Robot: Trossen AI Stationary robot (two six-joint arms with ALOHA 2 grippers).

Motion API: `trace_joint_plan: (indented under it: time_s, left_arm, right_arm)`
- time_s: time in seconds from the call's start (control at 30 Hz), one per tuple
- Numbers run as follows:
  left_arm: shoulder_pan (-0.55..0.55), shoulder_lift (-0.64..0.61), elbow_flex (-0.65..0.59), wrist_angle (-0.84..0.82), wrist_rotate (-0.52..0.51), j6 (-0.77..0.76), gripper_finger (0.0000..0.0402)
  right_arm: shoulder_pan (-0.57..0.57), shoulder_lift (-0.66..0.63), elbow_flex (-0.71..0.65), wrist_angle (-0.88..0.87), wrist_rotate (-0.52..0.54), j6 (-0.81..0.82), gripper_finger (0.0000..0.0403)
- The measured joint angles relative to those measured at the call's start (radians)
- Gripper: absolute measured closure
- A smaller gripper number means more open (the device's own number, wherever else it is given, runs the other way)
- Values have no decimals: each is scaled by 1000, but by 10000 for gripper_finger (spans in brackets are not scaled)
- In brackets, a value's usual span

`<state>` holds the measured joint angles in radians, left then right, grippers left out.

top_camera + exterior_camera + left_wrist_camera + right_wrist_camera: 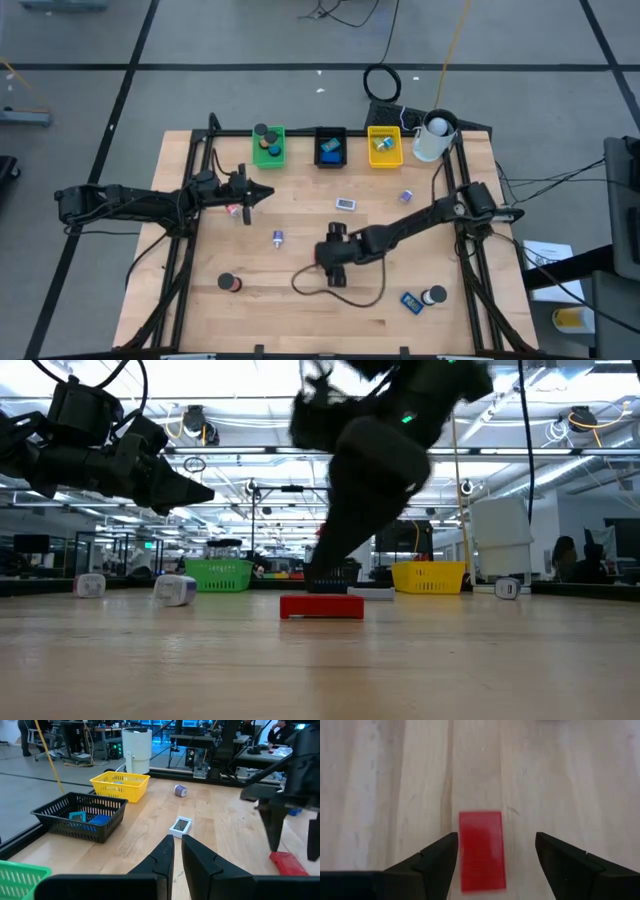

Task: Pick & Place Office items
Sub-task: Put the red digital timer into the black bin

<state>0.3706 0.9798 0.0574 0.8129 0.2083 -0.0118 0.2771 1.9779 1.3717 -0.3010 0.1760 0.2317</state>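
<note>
The right gripper [495, 851], released, hangs over the red block [481, 851], which lies flat between its fingers. At nine o'clock, the left gripper [177, 852] waits, seemingly clenched empty.

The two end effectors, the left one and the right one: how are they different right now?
The left end effector has its fingers nearly touching, with nothing between them; the right end effector is spread wide.

The right one points down at a slant over the red block, which lies flat on the table between its fingers, untouched; the left one is beside the green tray, aiming across the table.

Both are dark and two-fingered.
</note>
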Motion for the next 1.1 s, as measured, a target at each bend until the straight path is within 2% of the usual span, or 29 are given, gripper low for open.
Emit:
trace_joint_plan:
  time_s: [0.2,0.37,0.67,0.9,1.0,1.1]
  left_arm:
    - [0,0,0,0,0,2,357]
    - [0,0,0,-1,1,0,357]
    - [0,0,0,-1,1,-1,357]
    - [0,0,0,-2,1,-2,357]
    - [0,0,0,-2,2,-4,357]
    - [0,0,0,-2,2,-5,357]
  right_arm:
    - [-14,82,92,-91,-75,-33,146]
    - [-15,132,150,-172,-124,-52,165]
    - [-26,124,154,-186,-127,-57,250]
    - [-41,122,153,-191,-129,-61,250]
    - [-46,93,152,-213,-128,-62,238]
    - [-64,57,153,-224,-126,-68,242]
